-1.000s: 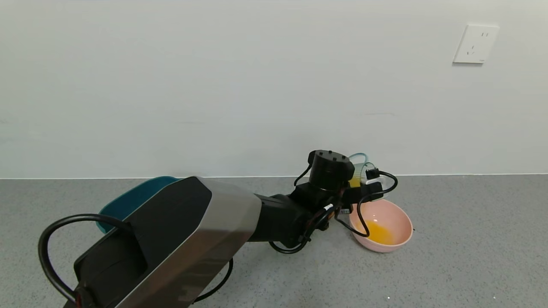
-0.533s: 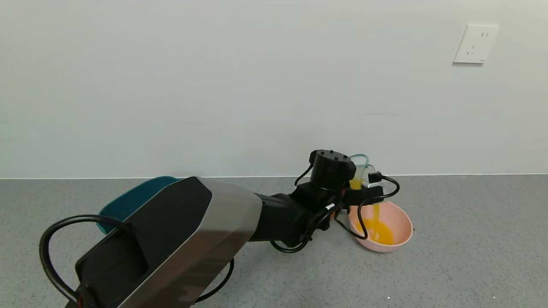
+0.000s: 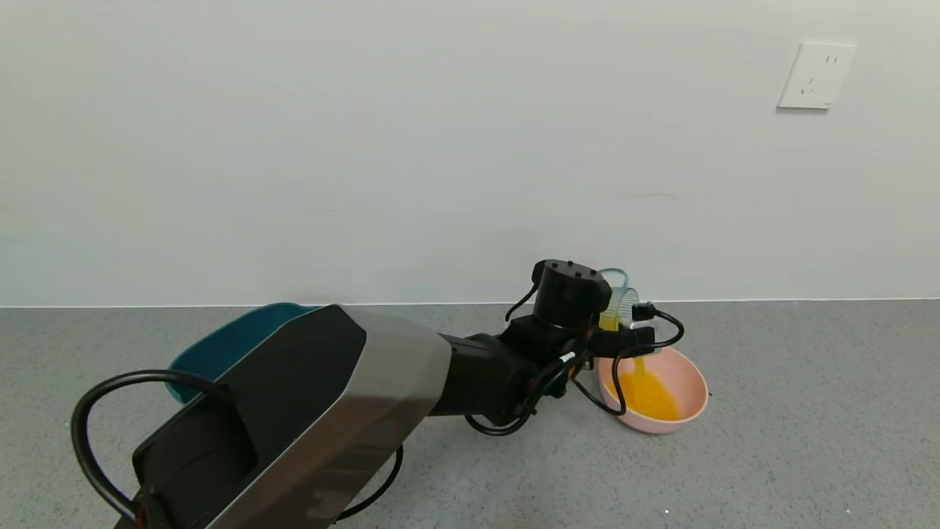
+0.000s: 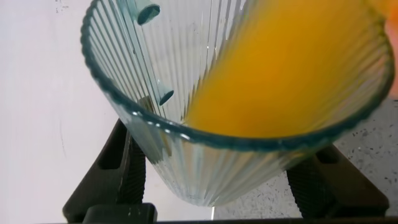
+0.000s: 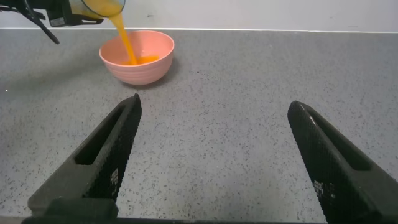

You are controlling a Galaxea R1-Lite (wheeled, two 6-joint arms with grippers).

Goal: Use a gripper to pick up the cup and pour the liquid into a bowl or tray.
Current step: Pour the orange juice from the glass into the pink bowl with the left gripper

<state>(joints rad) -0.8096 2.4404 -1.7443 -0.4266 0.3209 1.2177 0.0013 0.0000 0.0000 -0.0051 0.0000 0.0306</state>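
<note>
My left gripper is shut on the ribbed pale blue-green cup and holds it tilted over the pink bowl near the back wall. A stream of orange liquid runs from the cup into the bowl, where a pool has gathered. In the left wrist view the cup sits between the two black fingers, with the liquid against its lower side. The right wrist view shows the bowl and the stream far off, and my right gripper open and empty over the counter.
A dark teal tub stands at the left, partly hidden behind my left arm. The grey speckled counter runs to the white wall. A wall socket sits high at the right.
The cup has tilted further, and the liquid is still streaming into the bowl. The orange pool in the bowl has grown. The right arm has not moved.
</note>
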